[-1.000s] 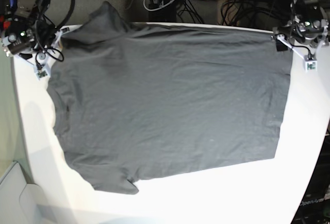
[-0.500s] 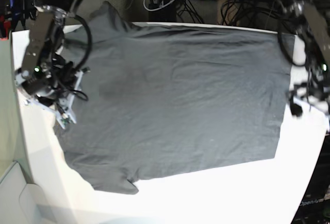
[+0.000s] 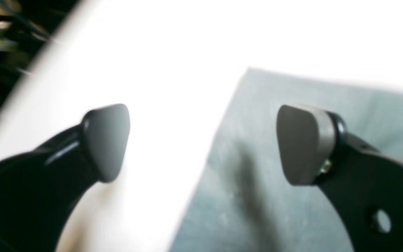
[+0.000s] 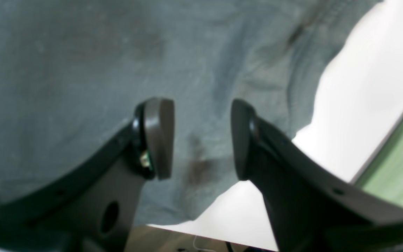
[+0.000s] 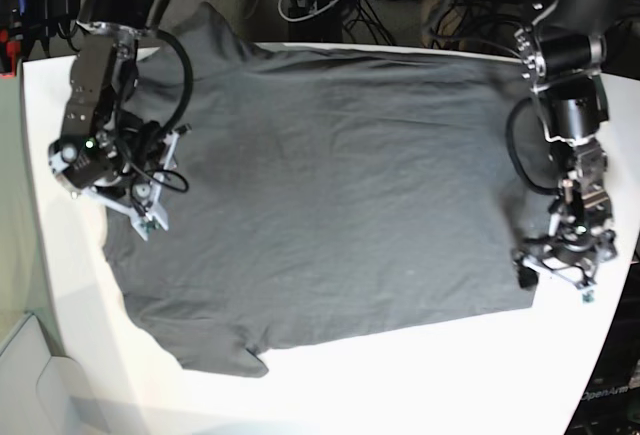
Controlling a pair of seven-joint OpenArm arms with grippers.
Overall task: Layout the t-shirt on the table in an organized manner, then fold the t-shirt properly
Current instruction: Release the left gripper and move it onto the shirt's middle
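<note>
The t-shirt [image 5: 330, 205] lies spread flat on the tabletop [image 5: 420, 375]. The left hand [image 3: 201, 143] gapes wide over its corner, empty; the right hand [image 4: 201, 138] stands part-open above the cloth, gripping nothing.

Base cam: overhead, looking straight down on whole bench [image 5: 330, 385]. Wrist cams: close, low, past each tool onto shirt [image 5: 330, 185] edges, which base also covers.
</note>
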